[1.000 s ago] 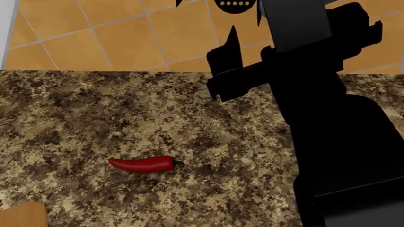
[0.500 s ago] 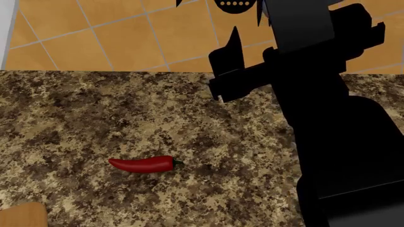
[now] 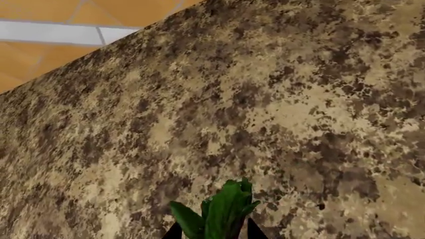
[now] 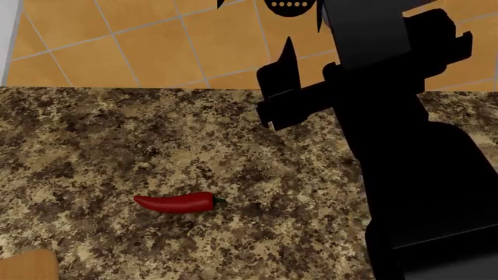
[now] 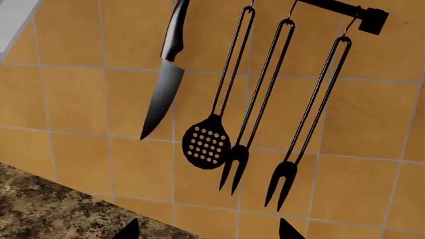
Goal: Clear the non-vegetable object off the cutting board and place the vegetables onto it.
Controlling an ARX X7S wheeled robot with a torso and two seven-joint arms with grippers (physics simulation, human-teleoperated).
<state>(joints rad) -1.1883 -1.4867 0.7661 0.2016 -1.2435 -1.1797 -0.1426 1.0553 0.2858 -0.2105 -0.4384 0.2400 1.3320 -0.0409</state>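
**On the counter: chili lying loose, board barely in frame**

At the head view's lower left corner you have only a sliver of the cutting board. Right of it, well apart, the red chili lies flat on the speckled granite countertop, stem toward your right. Your left gripper is clamped on green leaves; the vegetable below them is hidden. Your right gripper stands open and empty, facing the tiled wall with its knife, slotted spoon and two forks.
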